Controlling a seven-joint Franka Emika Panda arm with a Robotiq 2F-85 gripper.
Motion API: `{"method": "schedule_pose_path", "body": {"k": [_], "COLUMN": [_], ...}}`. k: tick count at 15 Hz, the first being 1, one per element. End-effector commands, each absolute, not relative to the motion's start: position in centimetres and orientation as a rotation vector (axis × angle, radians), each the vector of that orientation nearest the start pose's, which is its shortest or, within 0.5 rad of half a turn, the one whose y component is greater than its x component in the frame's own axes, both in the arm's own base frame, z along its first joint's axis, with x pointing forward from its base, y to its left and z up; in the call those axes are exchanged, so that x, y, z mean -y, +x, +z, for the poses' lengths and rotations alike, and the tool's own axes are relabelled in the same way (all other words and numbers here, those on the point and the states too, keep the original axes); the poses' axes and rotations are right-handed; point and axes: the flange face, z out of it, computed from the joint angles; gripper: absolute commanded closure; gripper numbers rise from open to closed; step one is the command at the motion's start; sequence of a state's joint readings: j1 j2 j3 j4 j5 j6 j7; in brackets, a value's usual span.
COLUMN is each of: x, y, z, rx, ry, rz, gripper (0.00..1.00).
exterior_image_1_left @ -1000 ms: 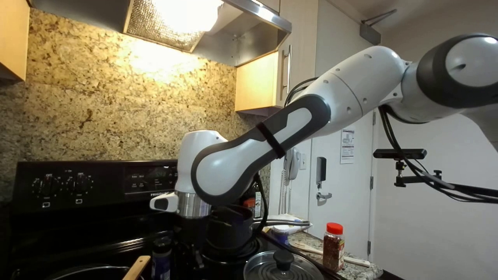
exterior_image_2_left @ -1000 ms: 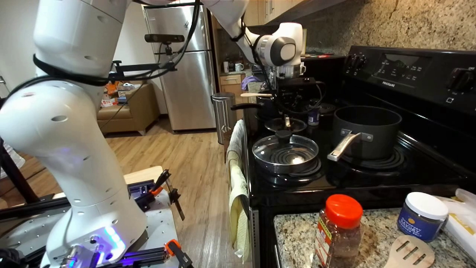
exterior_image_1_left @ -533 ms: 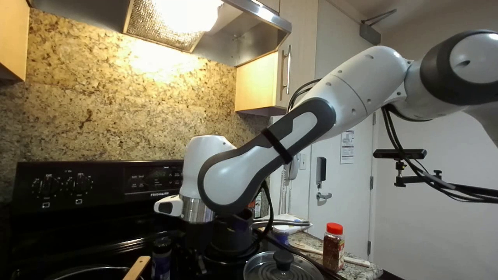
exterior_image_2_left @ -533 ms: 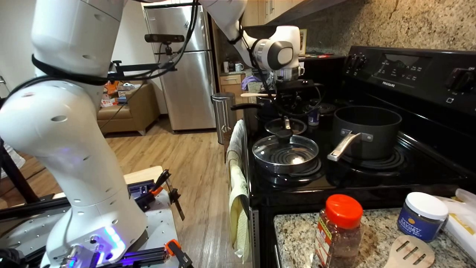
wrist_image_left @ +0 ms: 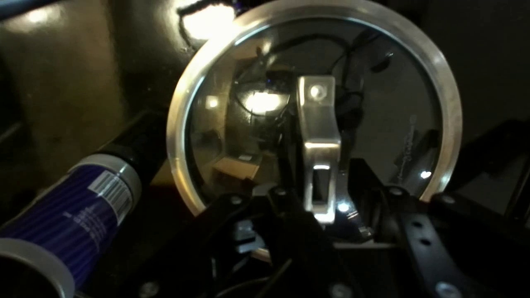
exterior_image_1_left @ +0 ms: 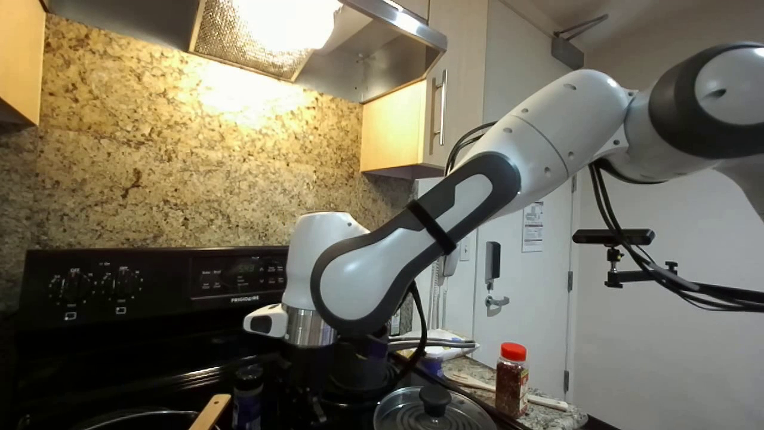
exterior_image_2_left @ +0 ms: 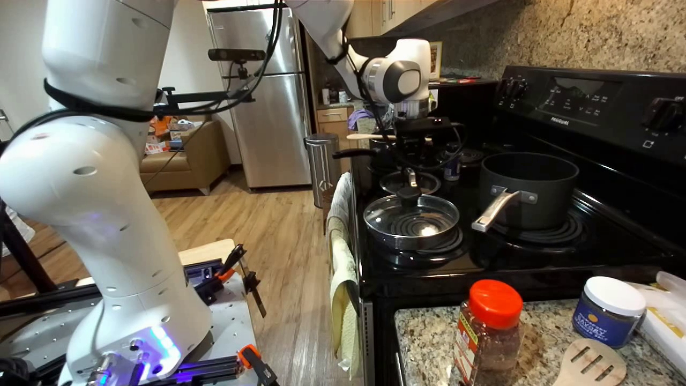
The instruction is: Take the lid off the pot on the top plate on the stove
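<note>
The small round lid (wrist_image_left: 385, 111) is glass with a shiny metal rim and a raised metal strap handle (wrist_image_left: 319, 124). It fills the middle of the wrist view and lies at the stove's front half in an exterior view (exterior_image_2_left: 426, 183). My gripper (wrist_image_left: 321, 167) is partly open over it, pointing down. The handle's end stands between the fingers, with a gap to the right finger; contact on the left is too dark to tell. The dark grey pot (exterior_image_2_left: 552, 198) stands uncovered on a coil of the black stove (exterior_image_2_left: 466, 271). The gripper (exterior_image_2_left: 410, 165) hides part of the scene behind it.
A wider glass lid with black knob (exterior_image_2_left: 423, 220) sits at the front burner. A blue container (wrist_image_left: 93, 203) lies close left in the wrist view. A black-handled pan (exterior_image_2_left: 353, 153) is beyond the gripper. A red-capped jar (exterior_image_2_left: 496, 305) and slotted spatula (exterior_image_2_left: 592, 364) are on the counter.
The arm has moved slightly down, and to the right in one view and left in the opposite one. The small lid and its handle have shifted very slightly with it.
</note>
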State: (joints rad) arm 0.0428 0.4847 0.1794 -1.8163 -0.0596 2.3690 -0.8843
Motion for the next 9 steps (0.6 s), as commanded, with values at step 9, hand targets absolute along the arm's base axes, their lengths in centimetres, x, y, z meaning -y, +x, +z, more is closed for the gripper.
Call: {"method": "schedule_pose_path", "body": {"k": [9], "x": [-14.9], "y": [61.6], "z": [36.2], "rx": [1.589], "ry": [-2.737], "rz": [0.019], "gripper": [0.0]}}
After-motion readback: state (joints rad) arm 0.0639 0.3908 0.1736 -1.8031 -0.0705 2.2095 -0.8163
